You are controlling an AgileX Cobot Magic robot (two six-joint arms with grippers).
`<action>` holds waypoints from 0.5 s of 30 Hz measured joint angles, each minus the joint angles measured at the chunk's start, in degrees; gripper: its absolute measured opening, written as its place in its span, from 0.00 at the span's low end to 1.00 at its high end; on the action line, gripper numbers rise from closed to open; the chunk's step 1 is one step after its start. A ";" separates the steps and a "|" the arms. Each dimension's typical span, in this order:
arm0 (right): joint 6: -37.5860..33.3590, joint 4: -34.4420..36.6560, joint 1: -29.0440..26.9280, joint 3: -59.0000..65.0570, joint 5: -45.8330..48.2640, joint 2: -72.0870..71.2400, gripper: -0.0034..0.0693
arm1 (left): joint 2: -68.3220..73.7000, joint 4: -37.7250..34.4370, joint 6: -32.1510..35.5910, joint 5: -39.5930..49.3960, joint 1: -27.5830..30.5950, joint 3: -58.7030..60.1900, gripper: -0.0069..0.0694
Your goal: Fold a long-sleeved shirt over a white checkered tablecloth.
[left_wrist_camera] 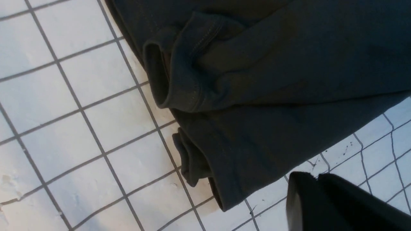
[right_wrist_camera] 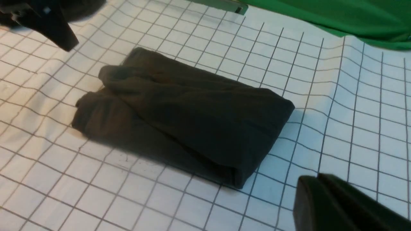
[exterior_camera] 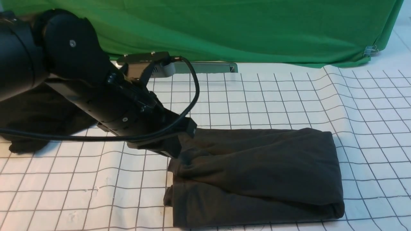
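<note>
Your long-sleeved shirt (exterior_camera: pixel 257 176) lies folded compact on the white checkered tablecloth (exterior_camera: pixel 273 96), toward the counter's (exterior_camera: pixel 393 56) near edge. Left tool (left_wrist_camera: pixel 316 184) and right tool (right_wrist_camera: pixel 318 186) are pinched closed, empty. Folding looks done.

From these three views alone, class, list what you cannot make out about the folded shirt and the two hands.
Long-sleeved shirt: any print or label is hidden inside its folds in every view.
Left hand: in the front view its tips merge with the shirt, and the wrist view's edge crops it.
Right hand: outside the front view. The wrist view shows only its tips.
</note>
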 joint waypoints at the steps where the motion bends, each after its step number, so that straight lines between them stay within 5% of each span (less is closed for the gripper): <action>1: -0.40 -0.56 0.00 0.46 0.04 0.00 0.05 | -0.38 0.08 0.00 0.16 0.00 0.00 0.10; 15: -2.89 -5.56 0.00 1.25 -1.03 -9.61 0.05 | -8.48 1.73 0.05 -2.67 0.00 1.68 0.09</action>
